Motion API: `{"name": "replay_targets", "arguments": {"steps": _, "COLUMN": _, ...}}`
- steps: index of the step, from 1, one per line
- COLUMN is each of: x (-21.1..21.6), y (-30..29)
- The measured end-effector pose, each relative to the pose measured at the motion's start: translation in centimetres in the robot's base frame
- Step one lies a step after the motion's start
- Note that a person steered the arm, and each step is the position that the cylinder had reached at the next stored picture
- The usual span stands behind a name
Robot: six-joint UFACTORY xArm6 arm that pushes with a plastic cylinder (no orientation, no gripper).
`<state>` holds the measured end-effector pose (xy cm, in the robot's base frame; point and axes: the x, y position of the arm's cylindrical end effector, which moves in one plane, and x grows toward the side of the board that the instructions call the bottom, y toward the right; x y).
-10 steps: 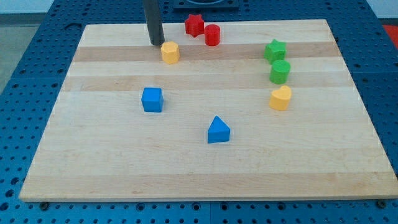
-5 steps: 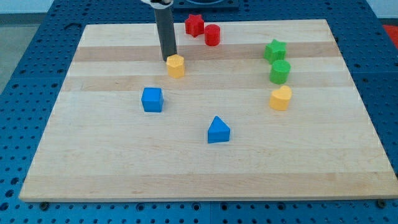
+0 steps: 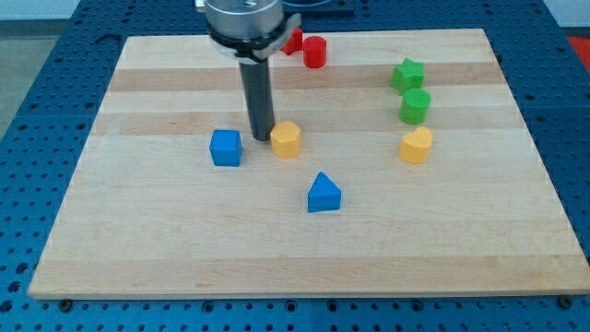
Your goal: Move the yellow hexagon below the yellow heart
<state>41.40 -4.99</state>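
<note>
The yellow hexagon (image 3: 287, 139) sits near the middle of the wooden board (image 3: 166, 240), right of the blue cube (image 3: 225, 148). My tip (image 3: 262, 137) touches the hexagon's upper left side. The yellow heart (image 3: 416, 146) lies well to the view's right, at about the same height as the hexagon, just below the green cylinder (image 3: 415, 106).
A green star (image 3: 407, 74) sits above the green cylinder. A red cylinder (image 3: 315, 52) and a red star (image 3: 293, 40), partly hidden by the arm, are at the view's top. A blue triangular block (image 3: 324, 193) lies below and right of the hexagon.
My tip has pushed the yellow hexagon down and to the right, from near the board's top edge to beside the blue cube. The other blocks have not moved.
</note>
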Motion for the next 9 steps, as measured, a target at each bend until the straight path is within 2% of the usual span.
{"name": "replay_targets", "arguments": {"steps": 3, "x": 5.5, "y": 7.7}}
{"name": "replay_targets", "arguments": {"steps": 6, "x": 9.6, "y": 11.0}}
{"name": "replay_targets", "arguments": {"steps": 8, "x": 10.2, "y": 17.1}}
{"name": "replay_targets", "arguments": {"steps": 9, "x": 10.1, "y": 17.0}}
